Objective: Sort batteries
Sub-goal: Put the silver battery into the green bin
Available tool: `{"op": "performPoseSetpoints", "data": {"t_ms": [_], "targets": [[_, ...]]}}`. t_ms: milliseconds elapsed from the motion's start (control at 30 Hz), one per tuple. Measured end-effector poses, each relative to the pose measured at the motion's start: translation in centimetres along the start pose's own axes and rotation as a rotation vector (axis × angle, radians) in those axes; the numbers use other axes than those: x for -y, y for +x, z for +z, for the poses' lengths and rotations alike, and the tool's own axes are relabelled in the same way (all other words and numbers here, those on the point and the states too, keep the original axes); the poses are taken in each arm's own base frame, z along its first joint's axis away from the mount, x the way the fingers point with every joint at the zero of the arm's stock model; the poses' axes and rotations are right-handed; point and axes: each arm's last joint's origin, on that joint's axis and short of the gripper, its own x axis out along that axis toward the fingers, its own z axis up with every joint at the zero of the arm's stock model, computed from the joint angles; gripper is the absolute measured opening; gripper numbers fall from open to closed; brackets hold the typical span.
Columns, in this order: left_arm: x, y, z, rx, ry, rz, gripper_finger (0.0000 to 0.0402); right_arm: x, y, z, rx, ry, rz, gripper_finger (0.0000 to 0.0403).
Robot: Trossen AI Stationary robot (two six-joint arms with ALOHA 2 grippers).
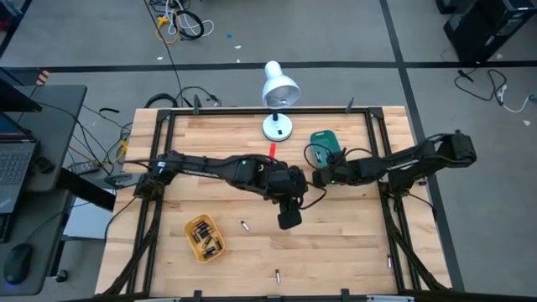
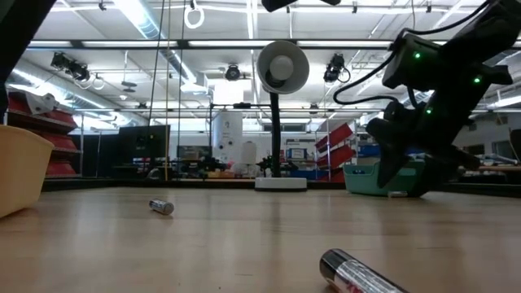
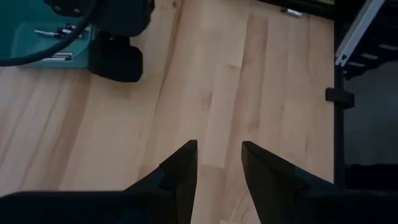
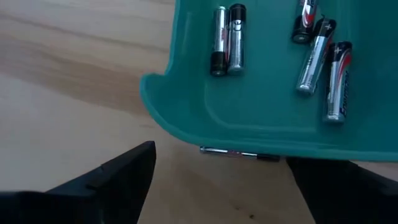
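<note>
Left arm: we see it reach from the counter's left edge toward the middle, its left hand pointing down at bare wood, the two fingers slightly apart with nothing between them.
Right arm: it comes in from the right edge, and its right hand sits low just beside the teal tray, fingers spread wide and empty.
Batteries: several lie in the teal tray; one more lies on the wood against that tray's rim. Others fill the yellow tray near the front left. Three loose ones lie on the counter, one beside the yellow tray, one near the front edge, one by the right frame bar.
Room: a white lamp stands at the far edge; a laptop sits on a desk to the left.
Hard to make out: we cannot count the batteries in the yellow tray.
</note>
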Motion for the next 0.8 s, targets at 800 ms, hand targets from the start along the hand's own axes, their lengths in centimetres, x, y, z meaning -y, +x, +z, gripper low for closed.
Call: {"op": "performPoseSetpoints", "data": {"t_ms": [800], "targets": [[-1.6,0.1,0.5,0.0,-0.007,0.026,0.0142,-0.7,0.6,1.2,-0.109,-0.169,-0.114,0.0246]]}}
